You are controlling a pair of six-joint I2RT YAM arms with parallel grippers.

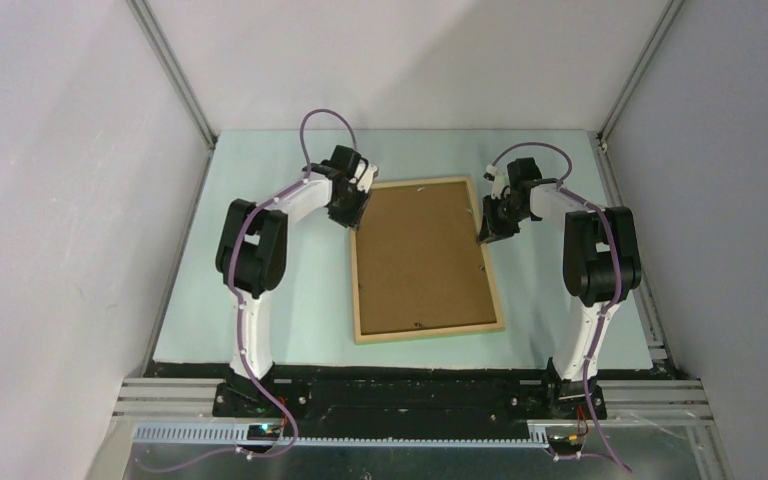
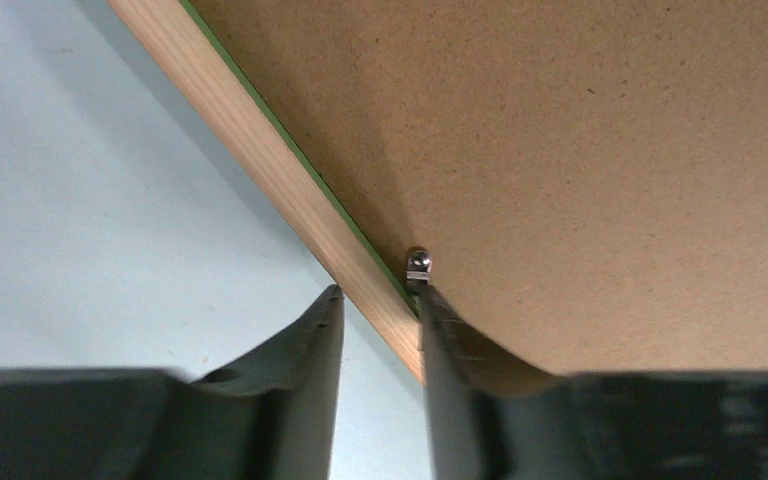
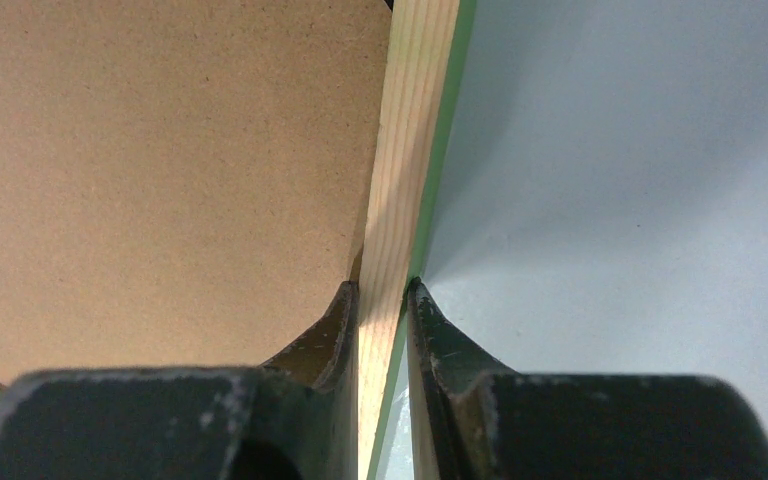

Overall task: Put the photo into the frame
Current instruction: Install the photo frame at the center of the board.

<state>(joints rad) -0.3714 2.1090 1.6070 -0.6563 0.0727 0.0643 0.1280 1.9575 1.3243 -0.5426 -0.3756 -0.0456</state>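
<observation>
**The right gripper clamps a side rail of a back-up frame with the photo inside; the left is opening**

White walls (image 1: pixel 60 220) close the cell in on three sides. Bare aluminium posts (image 1: pixel 175 70) slant up from the far corners. The walls enclose a pale blue-green table (image 1: pixel 310 310), matt and plain, bordered on its near side by a black strip (image 1: pixel 410 392).

The frame (image 1: pixel 430 331) is at the middle of the table, back upward. Its long sides run away from the near edge, and the whole frame is turned slightly askew. Its rails show light wood, and both wrist views show a thin green line along the lower edge. Inside it sits the photo (image 1: pixel 422 255), filling the opening from rail to rail, with only its speckled brown board back showing. Whether the frame's far end rests on the table or is raised a little cannot be told.

The left gripper (image 1: pixel 352 220) is on the left rail near the far corner. Its fingers (image 2: pixel 325 340) straddle the wood, one outside and one on the board side, and are opening around the rail. The right gripper (image 1: pixel 488 235) is on the right rail, also toward the far end, with its jaws pressed against both faces of the wood.

A small metal tab (image 2: pixel 418 263) stands at the board's edge, just beside the left gripper's inner finger.
</observation>
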